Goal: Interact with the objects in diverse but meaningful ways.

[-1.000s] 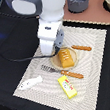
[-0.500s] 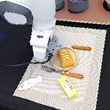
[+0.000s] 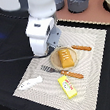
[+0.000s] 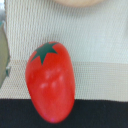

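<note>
The red tomato (image 4: 50,82) fills part of the wrist view, its green star-shaped calyx on top; it lies across the edge of the pale woven mat (image 4: 85,40), with its lower part over the dark table surface (image 4: 100,112). A pale rounded rim shows at the far edge of that view, too cut off to name. In the exterior view the tomato is hidden behind the arm's white body (image 3: 40,35), and the gripper cannot be made out in either view — whether its jaws are apart or closed, or hold anything, I cannot tell.

Nearest the camera in the exterior view lies the yellow packet (image 3: 67,86) with its red label, on the mat's near part. To the exterior view's left of it rests the white fish (image 3: 29,83), close to the mat's edge. Just beyond the packet a wooden-handled fork (image 3: 61,72) lies slantwise. Behind that, the orange-brown bread loaf (image 3: 66,57) sits on a small round plate (image 3: 76,62), just beside the arm. A second wooden-handled utensil (image 3: 82,48) lies on the far side of the plate, toward the exterior view's right.

Farther back, off the mat, stands a grey pot (image 3: 78,0) — well apart from the toy foods.
</note>
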Controlling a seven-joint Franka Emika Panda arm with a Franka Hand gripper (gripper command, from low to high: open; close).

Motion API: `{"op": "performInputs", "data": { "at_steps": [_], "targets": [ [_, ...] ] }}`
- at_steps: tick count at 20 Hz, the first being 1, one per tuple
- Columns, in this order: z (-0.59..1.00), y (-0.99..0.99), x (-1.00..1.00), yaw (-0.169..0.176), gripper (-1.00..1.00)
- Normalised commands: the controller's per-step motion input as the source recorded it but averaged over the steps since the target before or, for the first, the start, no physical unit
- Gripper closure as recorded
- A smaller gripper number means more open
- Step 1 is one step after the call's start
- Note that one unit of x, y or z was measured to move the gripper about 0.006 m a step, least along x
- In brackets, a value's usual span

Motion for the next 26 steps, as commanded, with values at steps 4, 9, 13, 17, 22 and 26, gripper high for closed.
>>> {"op": "performInputs", "data": {
  "at_steps": [4, 9, 13, 17, 22, 26],
  "targets": [
    [0.83, -0.13, 0.63, -0.177, -1.0],
    [0.51, -0.18, 0.67, -0.179, -1.0],
    [0.14, -0.49, 0.71, -0.092, -1.0],
    [-0.02, -0.72, 0.63, -0.022, -1.0],
    [-0.02, -0.74, 0.64, -0.016, -1.0],
    [-0.05, -0.72, 0.65, -0.023, -1.0]
  ]
}}
